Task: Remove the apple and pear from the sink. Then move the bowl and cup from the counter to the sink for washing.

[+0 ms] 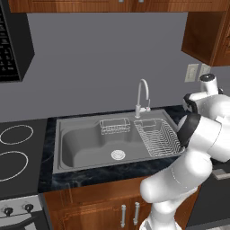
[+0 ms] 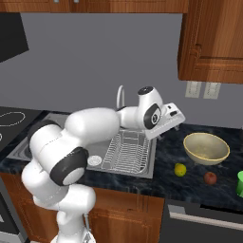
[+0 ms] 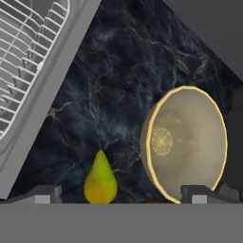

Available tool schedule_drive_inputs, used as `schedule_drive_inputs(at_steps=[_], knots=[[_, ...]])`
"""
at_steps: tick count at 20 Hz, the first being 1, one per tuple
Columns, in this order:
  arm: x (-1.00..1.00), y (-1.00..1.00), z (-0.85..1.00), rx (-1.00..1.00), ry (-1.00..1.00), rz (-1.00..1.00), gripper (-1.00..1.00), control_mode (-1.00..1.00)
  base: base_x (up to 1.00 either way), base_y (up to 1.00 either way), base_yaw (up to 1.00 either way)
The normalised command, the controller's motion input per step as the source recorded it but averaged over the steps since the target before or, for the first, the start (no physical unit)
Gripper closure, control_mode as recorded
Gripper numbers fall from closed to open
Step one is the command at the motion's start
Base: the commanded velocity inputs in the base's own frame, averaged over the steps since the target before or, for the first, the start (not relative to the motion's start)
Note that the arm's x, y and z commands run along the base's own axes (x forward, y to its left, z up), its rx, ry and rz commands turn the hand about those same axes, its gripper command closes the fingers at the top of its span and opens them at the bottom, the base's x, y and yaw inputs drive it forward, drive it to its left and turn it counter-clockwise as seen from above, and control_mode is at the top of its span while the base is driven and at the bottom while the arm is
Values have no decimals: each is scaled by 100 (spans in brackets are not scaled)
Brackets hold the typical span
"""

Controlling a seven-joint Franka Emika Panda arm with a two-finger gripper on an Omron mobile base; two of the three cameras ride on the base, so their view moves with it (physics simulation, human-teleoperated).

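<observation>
Right base view: a white robot arm reaches from the lower left across a grey metal sink (image 2: 142, 168) toward a dark speckled stone counter (image 2: 171, 182) on the sink's right.
Gripper: the hand (image 2: 174, 124) hangs tilted above the counter, just past the sink's right rim; its fingers cannot be made out from this side.
Fingers: in the hand view two dark fingertips (image 3: 42, 193) rise far apart at the bottom corners, standing wide with nothing between them.
Pear: yellow-green, lying on its side on the counter (image 2: 180, 169), near the front edge, between the sink's right rim and the apple; in the hand view it lies with its stem toward the top of the picture, beside the bowl.
Apple: small and dark red (image 2: 210, 178), on the counter near the front edge, just right of the pear and apart from it.
Bowl: wide, pale yellow-tan with a speckled inside (image 2: 206, 148), upright on the counter behind the two fruits, toward the back edge.
Cup: bright green (image 2: 240, 182), at the counter's far right, cut off by the frame edge.
Sink: in the left base view the basin (image 1: 85, 146) shows a round drain (image 1: 117, 155), a small wire basket (image 1: 115, 126) at its back wall, a wire dish rack (image 1: 159, 137) filling its right part, and a curved chrome faucet (image 1: 142, 96) behind.
Stovetop: black with white ring burners (image 1: 15, 148), left of the sink.
</observation>
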Motion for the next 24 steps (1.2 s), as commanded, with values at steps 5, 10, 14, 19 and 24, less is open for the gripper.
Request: schedule_drive_inputs(at_steps=[5,10,14,19,24], knots=[[4,-11,-11,0,0,0,-100,-100,0,0,0],[1,-14,-11,1,0,0,-100,-100,0,0,0],[7,-13,-13,3,0,0,-100,-100,0,0,0],[15,-6,-14,5,0,0,-100,-100,0,0,0],[13,-6,-17,8,0,0,-100,-100,0,0,0]])
